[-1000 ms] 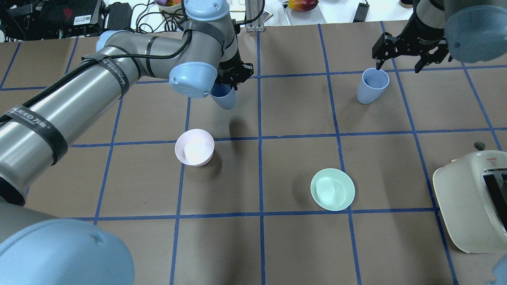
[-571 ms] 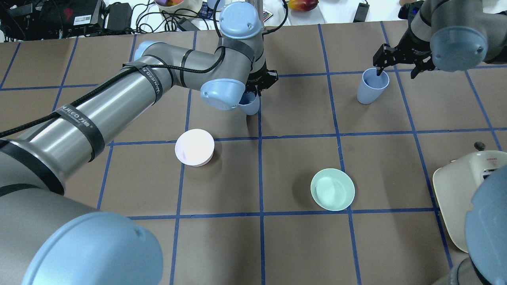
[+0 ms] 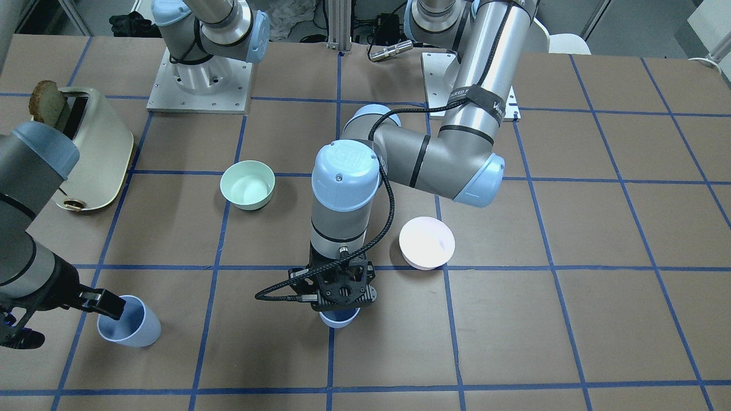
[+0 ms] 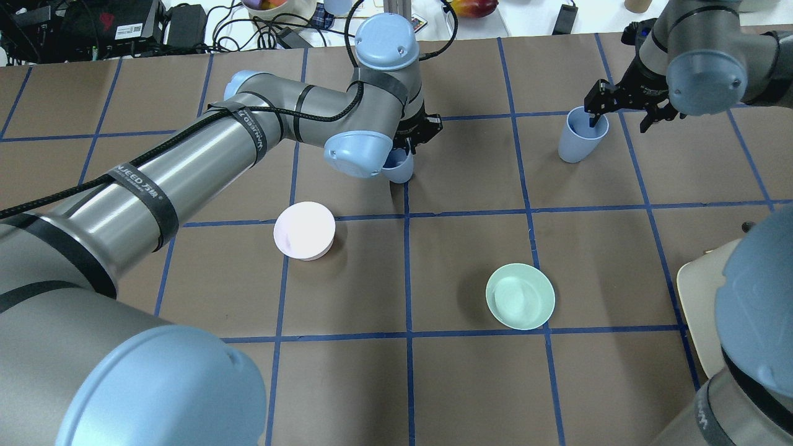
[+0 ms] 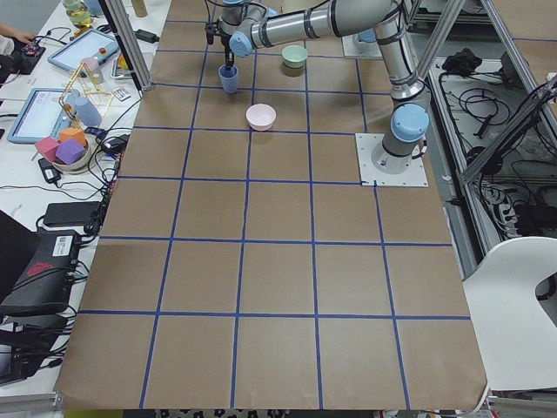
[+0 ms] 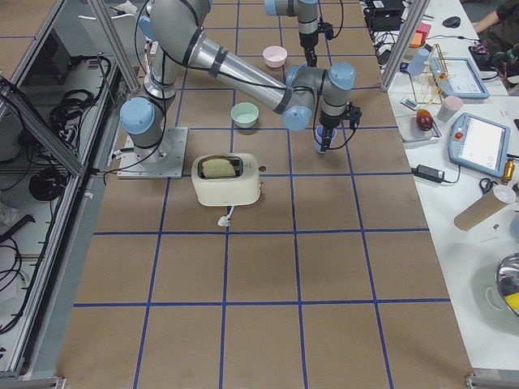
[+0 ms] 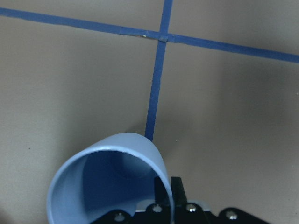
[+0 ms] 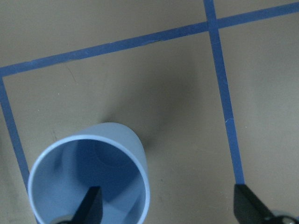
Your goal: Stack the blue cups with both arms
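My left gripper (image 4: 414, 135) is opening on the rim of one blue cup (image 4: 398, 168) and letting it go upright close over the table, near a tape line in the far middle. The same cup shows in the front view (image 3: 339, 318) and in the left wrist view (image 7: 107, 179). The second blue cup (image 4: 580, 142) stands upright at the far right. My right gripper (image 4: 619, 116) is open over it, with one finger inside the cup and the other outside it. The right wrist view shows that cup (image 8: 88, 179) under the spread fingers (image 8: 91, 205).
A pink bowl (image 4: 304, 230) sits left of centre and a mint-green bowl (image 4: 520, 296) right of centre. A cream toaster (image 3: 91, 148) with a slice of toast stands on the robot's right, partly hidden in the overhead view by the right arm's elbow (image 4: 759, 310).
My left arm has carried its blue cup to the right, to the middle tape line. My right gripper has come down a good way, with one finger inside the standing cup's rim.
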Tool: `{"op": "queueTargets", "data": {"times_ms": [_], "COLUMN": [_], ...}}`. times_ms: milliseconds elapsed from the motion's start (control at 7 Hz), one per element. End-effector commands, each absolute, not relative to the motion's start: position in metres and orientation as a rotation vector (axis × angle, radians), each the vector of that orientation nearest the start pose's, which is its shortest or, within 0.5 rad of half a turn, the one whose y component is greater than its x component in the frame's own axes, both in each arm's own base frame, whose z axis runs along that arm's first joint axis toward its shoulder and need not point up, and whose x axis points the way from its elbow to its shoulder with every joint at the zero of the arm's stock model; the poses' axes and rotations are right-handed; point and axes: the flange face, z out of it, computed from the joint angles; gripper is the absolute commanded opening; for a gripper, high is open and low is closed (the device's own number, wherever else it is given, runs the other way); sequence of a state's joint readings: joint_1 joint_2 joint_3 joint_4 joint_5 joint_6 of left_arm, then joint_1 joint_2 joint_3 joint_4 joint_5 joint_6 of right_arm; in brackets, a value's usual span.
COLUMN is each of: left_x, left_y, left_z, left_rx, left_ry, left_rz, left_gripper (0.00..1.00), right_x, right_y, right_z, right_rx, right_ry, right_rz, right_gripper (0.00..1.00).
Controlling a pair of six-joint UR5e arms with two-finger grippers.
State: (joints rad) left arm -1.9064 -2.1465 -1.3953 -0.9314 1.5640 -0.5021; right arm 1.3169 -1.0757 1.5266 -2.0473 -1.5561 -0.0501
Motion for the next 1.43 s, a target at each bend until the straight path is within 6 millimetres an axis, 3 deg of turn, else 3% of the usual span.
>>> {"op": "queueTargets", "data": {"times_ms": [0, 143, 286, 429, 571, 714, 857, 1000, 1143, 1286], "left_x": [-0.322, -0.29, -0.265, -0.243, -0.222, -0.213, -0.209, -0.195, -0.179, -0.166], "left_y": [-0.637, -0.628, -0.604, -0.573, -0.545, -0.518, -0.492, -0.482, -0.478, -0.479], "left_z": [0.376, 0.418, 0.448, 0.486, 0.516, 0.534, 0.535, 0.532, 0.524, 0.522], "left_rx": [-0.226, -0.129, -0.081, 0.091, 0.13, 0.125, 0.098, -0.043, -0.088, -0.079], "left_ry": [3.218, 3.214, 3.195, 3.184, 3.177, 3.172, 3.169, 3.171, 3.172, 3.17], "left_rz": [-0.347, -0.278, -0.161, -0.096, -0.04, -0.036, -0.048, -0.125, -0.128, -0.125], "left_gripper": [1.0, 1.0, 1.0, 1.0, 1.0, 1.0, 1.0, 1.0, 1.0, 1.0], "right_x": [-0.036, -0.036, -0.036, -0.037, -0.037, -0.033, -0.029, -0.027, -0.015, 0.019], "right_y": [-0.674, -0.676, -0.676, -0.685, -0.691, -0.693, -0.692, -0.691, -0.691, -0.688], "right_z": [0.253, 0.252, 0.249, 0.248, 0.245, 0.25, 0.252, 0.258, 0.286, 0.326], "right_rx": [0.328, 0.33, 0.328, 0.308, 0.306, 0.31, 0.303, 0.301, 0.275, 0.208], "right_ry": [3.11, 3.108, 3.106, 3.097, 3.085, 3.039, 3.036, 3.039, 3.041, 3.046], "right_rz": [-0.011, -0.011, -0.004, -0.091, -0.122, -0.14, -0.131, -0.131, -0.143, -0.128], "right_gripper": [1.0, 0.78, 0.45, 0.44, 0.36, 0.11, 0.0, 0.0, 0.0, 0.0]}}
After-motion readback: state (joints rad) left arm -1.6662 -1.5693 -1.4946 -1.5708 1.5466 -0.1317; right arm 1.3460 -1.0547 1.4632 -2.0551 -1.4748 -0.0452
